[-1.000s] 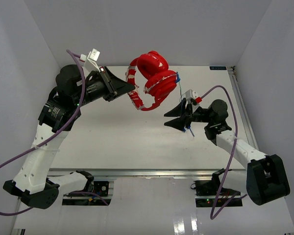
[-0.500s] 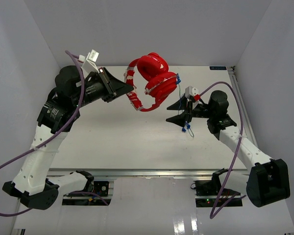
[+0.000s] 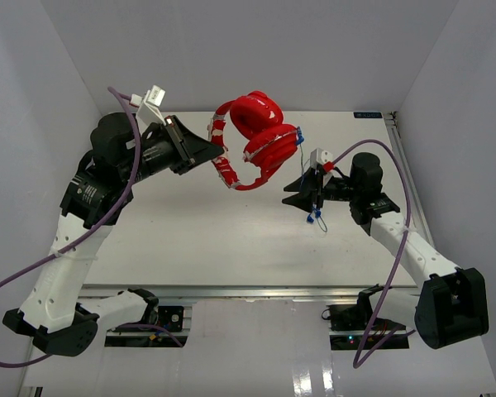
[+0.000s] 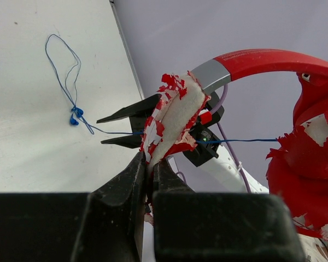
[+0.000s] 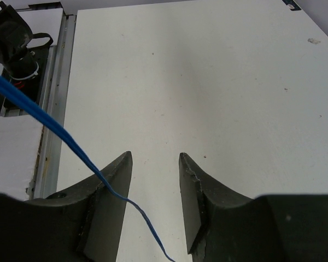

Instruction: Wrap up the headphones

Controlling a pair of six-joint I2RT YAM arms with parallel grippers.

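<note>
— Fingers (image 4: 126, 191) of the left gripper (image 4: 150, 161) look pressed fully together on the flaking, foam-padded middle of the thin red-and-white headband (image 4: 175, 117). Agreed?

— Agreed, pinched tight. That grip holds the bright red over-ear plastic headphones (image 3: 260, 136) in the air above the far half of the flat white table (image 3: 190, 240), with the two rounded, glossy cups (image 3: 256, 112) toward the table's right side.

— And the right gripper (image 5: 156, 158)?

— Its jaws are parted with a plain gap and clamp nothing. The long, thin blue cable (image 5: 44, 117) lies across the edge of one finger and drops through the gap. Its blue tips (image 3: 314, 217) dangle above the table, right of its middle.

— Which step is this?

— Winding the cable, I'd judge. It runs taut from the cups to the right gripper. I cannot tell how many turns already sit on the cups.

— Next move?

— Probably closing on that slick, limp strand and carrying it round the cups while the left gripper holds firm. So thin a wire could slip out, and the peeling red covering looks crumbly.
</note>
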